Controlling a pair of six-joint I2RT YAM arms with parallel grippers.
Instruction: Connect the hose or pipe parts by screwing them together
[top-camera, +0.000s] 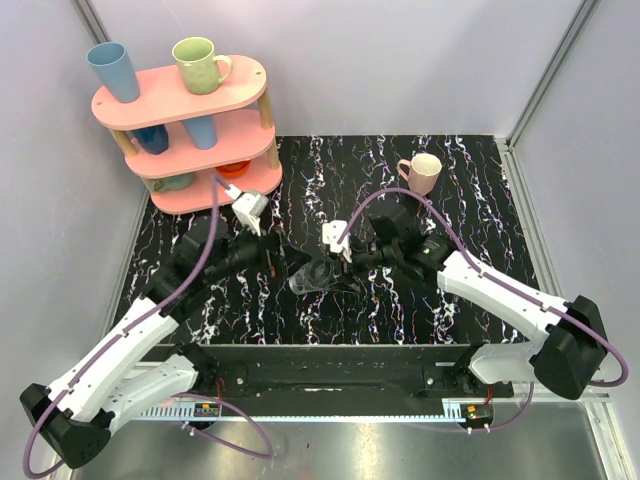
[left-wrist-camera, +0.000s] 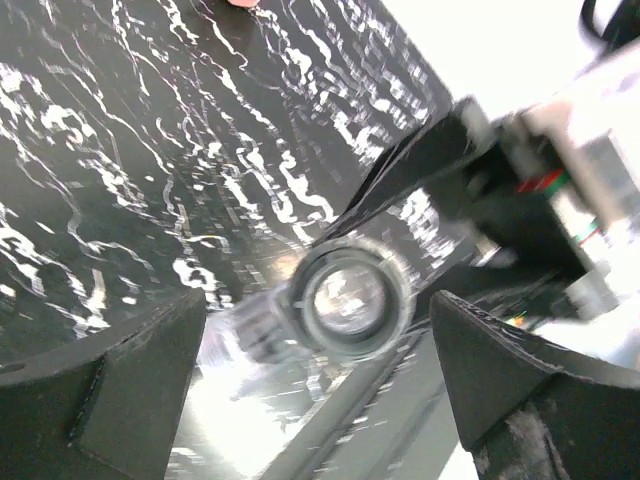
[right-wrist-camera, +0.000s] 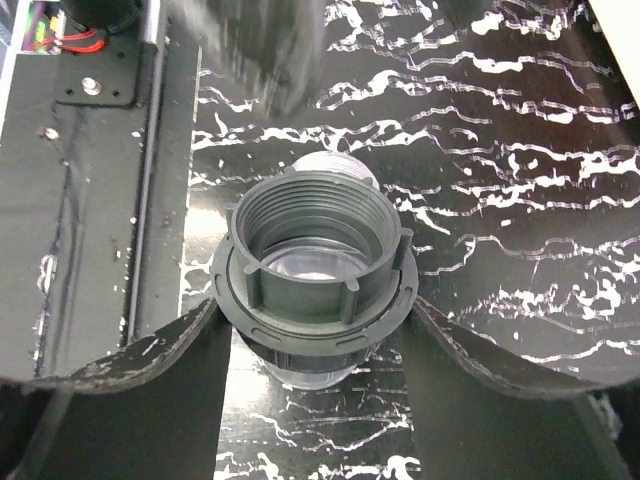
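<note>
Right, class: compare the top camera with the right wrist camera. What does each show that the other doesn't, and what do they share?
Only the top view: the pink shelf with mugs, the lone pink mug on the table, and most of the left arm. Only the right wrist view: the screw threads inside the grey fitting, and the right end effector pressing its flange from both sides. Both: the fitting itself, held by the right end effector, and the black marbled table.
</note>
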